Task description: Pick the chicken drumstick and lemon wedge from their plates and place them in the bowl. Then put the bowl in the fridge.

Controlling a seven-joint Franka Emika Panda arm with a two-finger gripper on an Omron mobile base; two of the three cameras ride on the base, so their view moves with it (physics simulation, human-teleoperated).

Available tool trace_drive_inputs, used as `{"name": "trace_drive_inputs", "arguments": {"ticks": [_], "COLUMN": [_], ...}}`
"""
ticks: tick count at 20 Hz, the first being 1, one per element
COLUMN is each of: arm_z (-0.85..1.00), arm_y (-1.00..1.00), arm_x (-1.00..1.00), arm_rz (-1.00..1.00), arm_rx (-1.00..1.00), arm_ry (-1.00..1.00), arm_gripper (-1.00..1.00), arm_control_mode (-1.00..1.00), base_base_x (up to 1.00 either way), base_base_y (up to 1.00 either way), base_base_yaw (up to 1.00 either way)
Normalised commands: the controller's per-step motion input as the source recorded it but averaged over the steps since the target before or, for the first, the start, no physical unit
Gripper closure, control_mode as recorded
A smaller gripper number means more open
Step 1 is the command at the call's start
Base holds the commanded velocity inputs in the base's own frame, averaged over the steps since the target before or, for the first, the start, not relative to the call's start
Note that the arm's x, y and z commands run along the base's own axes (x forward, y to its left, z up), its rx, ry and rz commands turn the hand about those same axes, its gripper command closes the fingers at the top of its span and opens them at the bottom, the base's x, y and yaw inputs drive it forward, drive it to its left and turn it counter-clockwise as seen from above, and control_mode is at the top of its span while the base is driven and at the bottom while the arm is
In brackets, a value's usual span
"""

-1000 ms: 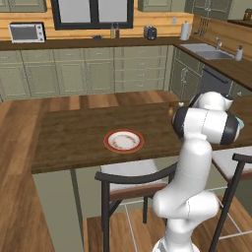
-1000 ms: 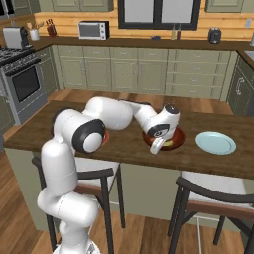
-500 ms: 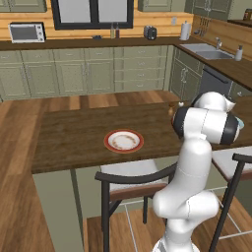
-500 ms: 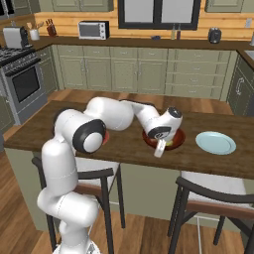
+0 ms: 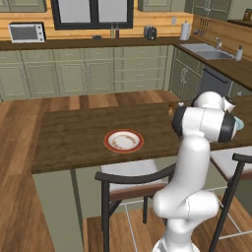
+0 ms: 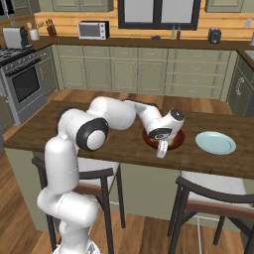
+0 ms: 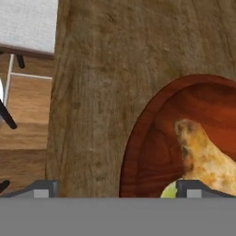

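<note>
**Reddish-brown bowl now has both bits of food in it**

Wooden island surface point(image 6: 124, 144) is the stage, and I'll use the bowl point(image 6: 177, 142) as my reference point for everything. It sits on the surface toward the near edge, and in the right base view the arm's hand is parked right over its near rim, so you mostly see the back and right part of the bowl poking out.

From the hand view you get a close look inside the bowl: the chicken drumstick point(image 7: 207, 159) is lying in it, golden and lumpy, and a sliver of the yellow-green lemon wedge point(image 7: 169, 191) peeks out just beside the drumstick at the lower edge of that view. Both are inside the rim, resting on the glossy wood.

The pincer point(image 7: 117, 188) hangs above the bowl's edge with its two tips spread wide apart and nothing between them, so it's released. One tip sits over the bare surface outside the bowl, the other over the bowl's inside.

The light blue plate point(image 6: 215, 143) is to the right of the bowl in the right base view, close by but not touching. The white plate with the red-brown rim point(image 5: 123, 141) is well off to the bowl's other side, seen in the left base view.
</note>
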Motion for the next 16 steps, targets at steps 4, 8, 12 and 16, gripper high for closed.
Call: {"name": "trace_drive_inputs", "arguments": {"ticks": [4,8,12,16], "arm_z": [-0.01,-0.13,-0.16,-0.08], "arm_y": [0.0,0.0,0.0,0.01], "arm_x": [0.12,0.0,0.0,0.01], "arm_rz": [0.06,0.06,0.03,0.0], "arm_rx": [0.0,0.0,0.0,0.0], "arm_ry": [0.0,0.0,0.0,0.0], "arm_gripper": [-1.0,-1.0,-1.0,-1.0], "arm_control_mode": [-1.0,-1.0,-1.0,-1.0], "base_base_x": [0.0,0.0,0.0,0.0], "base_base_y": [0.0,0.0,0.0,0.0], "base_base_yaw": [0.0,0.0,0.0,0.0]}}
